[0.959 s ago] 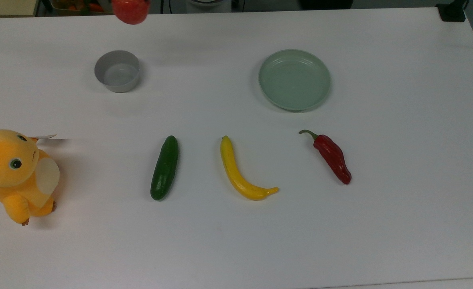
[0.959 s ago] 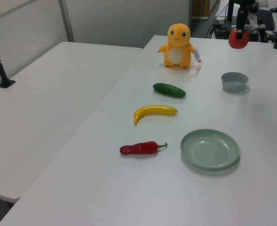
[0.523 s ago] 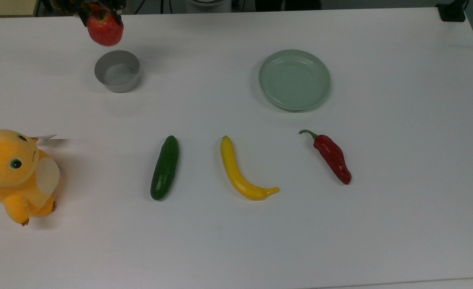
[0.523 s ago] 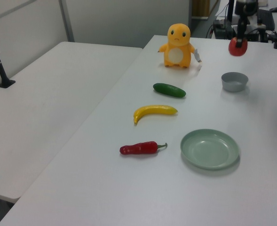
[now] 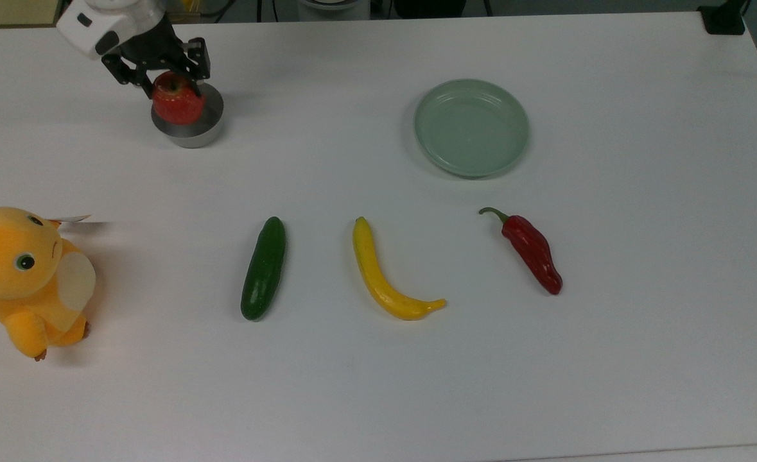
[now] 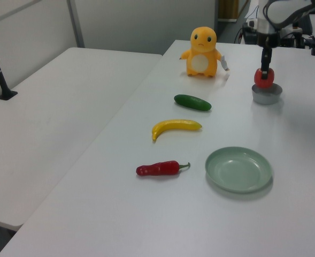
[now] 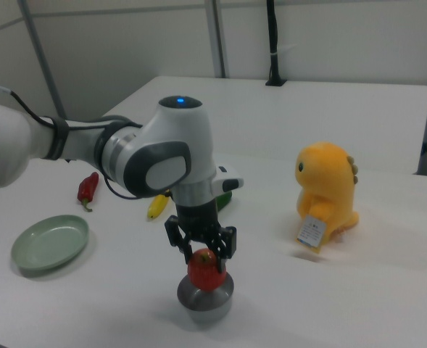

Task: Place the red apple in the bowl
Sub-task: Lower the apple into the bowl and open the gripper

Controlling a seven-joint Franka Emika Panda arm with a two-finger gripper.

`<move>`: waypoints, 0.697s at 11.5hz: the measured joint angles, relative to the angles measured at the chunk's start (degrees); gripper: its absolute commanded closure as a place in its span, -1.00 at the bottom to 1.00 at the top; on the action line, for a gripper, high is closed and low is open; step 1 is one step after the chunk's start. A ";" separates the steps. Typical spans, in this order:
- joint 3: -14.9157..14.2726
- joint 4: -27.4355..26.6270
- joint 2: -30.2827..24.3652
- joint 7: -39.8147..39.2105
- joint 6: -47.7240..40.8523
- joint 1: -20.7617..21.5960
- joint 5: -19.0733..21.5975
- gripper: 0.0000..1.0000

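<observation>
The red apple [image 5: 177, 100] [image 6: 263, 78] [image 7: 205, 268] hangs just over the mouth of the small grey bowl [image 5: 193, 136] [image 6: 266, 96] [image 7: 205, 297], its lower part level with the rim. My gripper [image 5: 171, 82] [image 6: 264, 70] [image 7: 201, 254] comes straight down from above and is shut on the apple, black fingers on either side. The bowl stands near the far edge of the table, at the top view's upper left. The apple covers part of the bowl's inside.
On the white table lie a green cucumber [image 5: 263, 267], a yellow banana [image 5: 384, 277] and a dark-red chili pepper [image 5: 532, 250] in a row. A pale-green plate [image 5: 472, 126] sits at the back right. An orange plush toy [image 5: 25, 277] stands at the top view's left edge.
The gripper has come down and forward with the apple, from high behind the bowl to right over its mouth. Nothing else on the table moved.
</observation>
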 measured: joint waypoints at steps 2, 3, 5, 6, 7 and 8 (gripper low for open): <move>0.00 -2.53 1.06 0.00 3.76 0.00 -1.48 0.38; 0.00 -3.63 1.57 0.00 5.25 0.00 -1.83 0.12; 0.01 -4.20 2.31 0.00 6.01 0.00 -1.93 -0.66; 0.01 -4.19 2.30 0.01 6.01 0.00 -1.93 -1.00; 0.01 -4.16 2.28 0.10 6.01 0.00 -1.93 -1.00; 0.01 -4.10 2.23 0.92 6.01 0.00 -1.93 -1.00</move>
